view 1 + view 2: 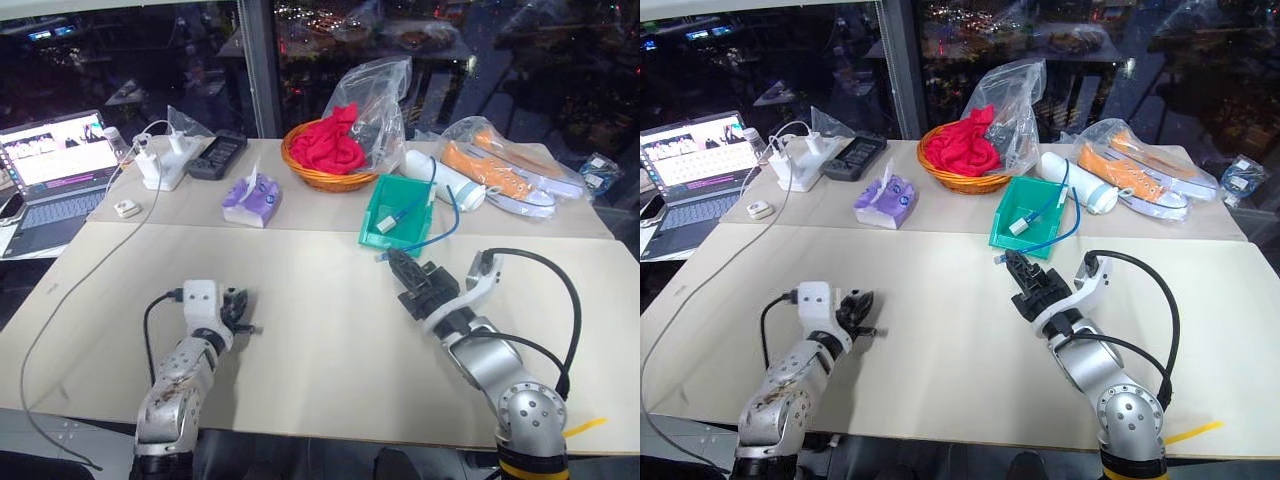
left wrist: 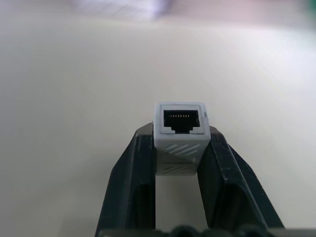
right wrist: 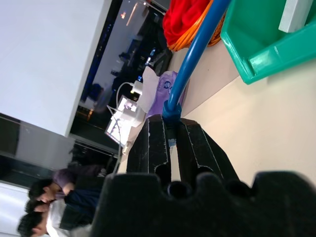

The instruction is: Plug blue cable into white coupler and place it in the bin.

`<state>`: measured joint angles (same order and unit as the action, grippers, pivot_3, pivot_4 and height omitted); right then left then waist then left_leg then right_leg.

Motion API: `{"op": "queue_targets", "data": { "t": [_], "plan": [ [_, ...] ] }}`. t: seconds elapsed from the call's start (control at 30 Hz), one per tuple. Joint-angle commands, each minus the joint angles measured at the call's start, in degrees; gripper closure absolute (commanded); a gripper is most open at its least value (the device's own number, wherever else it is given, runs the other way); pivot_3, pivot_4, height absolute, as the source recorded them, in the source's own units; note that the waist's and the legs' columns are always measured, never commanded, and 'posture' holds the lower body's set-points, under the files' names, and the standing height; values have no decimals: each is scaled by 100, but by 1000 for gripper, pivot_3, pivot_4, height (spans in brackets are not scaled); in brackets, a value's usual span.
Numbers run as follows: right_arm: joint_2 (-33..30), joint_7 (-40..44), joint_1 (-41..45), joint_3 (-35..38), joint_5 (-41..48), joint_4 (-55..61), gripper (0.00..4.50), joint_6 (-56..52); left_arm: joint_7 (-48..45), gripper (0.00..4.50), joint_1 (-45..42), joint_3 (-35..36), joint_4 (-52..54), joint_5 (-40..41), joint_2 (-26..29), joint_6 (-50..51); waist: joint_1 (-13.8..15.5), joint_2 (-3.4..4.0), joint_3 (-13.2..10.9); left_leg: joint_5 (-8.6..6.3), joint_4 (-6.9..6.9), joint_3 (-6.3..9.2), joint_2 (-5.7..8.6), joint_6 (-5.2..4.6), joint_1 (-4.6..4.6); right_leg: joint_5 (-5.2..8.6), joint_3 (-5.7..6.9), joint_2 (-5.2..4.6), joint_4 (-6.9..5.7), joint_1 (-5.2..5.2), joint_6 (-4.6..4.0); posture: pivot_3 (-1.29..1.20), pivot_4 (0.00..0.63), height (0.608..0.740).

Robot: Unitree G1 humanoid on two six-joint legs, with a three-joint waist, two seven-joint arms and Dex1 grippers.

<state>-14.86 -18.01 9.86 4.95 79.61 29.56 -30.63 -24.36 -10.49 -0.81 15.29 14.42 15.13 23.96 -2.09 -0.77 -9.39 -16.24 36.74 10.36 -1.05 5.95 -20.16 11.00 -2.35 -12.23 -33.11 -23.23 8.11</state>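
Observation:
My left gripper hovers low over the near left of the table, shut on the white coupler. The coupler's dark socket face points toward the wrist camera. My right gripper is in front of the bin, shut on the blue cable close to one end. From the fingers the cable loops over the teal bin's right rim. Its other end, a small white piece, lies inside the bin. The two grippers are well apart.
Behind the bin stand an orange wicker basket with red cloth, a white cylinder and bagged orange shoes. A tissue pack, charger blocks and a laptop sit at the far left. People stand beyond.

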Motion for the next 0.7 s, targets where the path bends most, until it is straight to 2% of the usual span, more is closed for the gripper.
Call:
{"op": "queue_targets", "data": {
  "t": [0.03,0.13,0.23,0.47,0.6,0.7],
  "plan": [
    [-198,120,-1,-137,-544,440,4500,-122,-1070,3836,-333,-995,-279,-49,68,-427,-12,0,0,0,0,0,0,0,-1,0,0,0,-1,1,0,0,150,740],
    [-338,161,-139,-264,-998,677,4500,-153,-1593,3836,-710,-1819,-1033,-571,101,-997,-49,2,1,2,0,0,0,4,-1,1,1,2,1,0,1,0,150,740],
    [-403,96,-366,-257,-1251,991,4500,-160,-1699,3836,-974,-2098,-1806,-802,-68,-1311,-70,2,1,1,0,0,-1,2,0,1,0,3,2,0,1,0,150,740],
    [-793,-219,-945,-376,-1839,1720,4500,-548,-1884,3836,-1203,-2202,-2648,-1010,-227,-1737,19,7,5,-2,1,0,1,-4,6,2,0,0,2,11,3,0,150,740],
    [-1330,-495,-901,-813,-2515,2065,4500,-1256,-1999,3836,-1222,-2174,-2696,-956,-300,-1753,75,15,13,-2,5,-1,2,-4,8,2,-1,-1,2,14,3,0,150,740],
    [-1300,-621,-748,-1103,-2776,2228,4500,-1510,-2078,3836,-1226,-2157,-2688,-933,-330,-1711,95,22,17,-2,5,0,2,-4,9,2,-1,0,2,14,4,0,150,740]
  ]
}}
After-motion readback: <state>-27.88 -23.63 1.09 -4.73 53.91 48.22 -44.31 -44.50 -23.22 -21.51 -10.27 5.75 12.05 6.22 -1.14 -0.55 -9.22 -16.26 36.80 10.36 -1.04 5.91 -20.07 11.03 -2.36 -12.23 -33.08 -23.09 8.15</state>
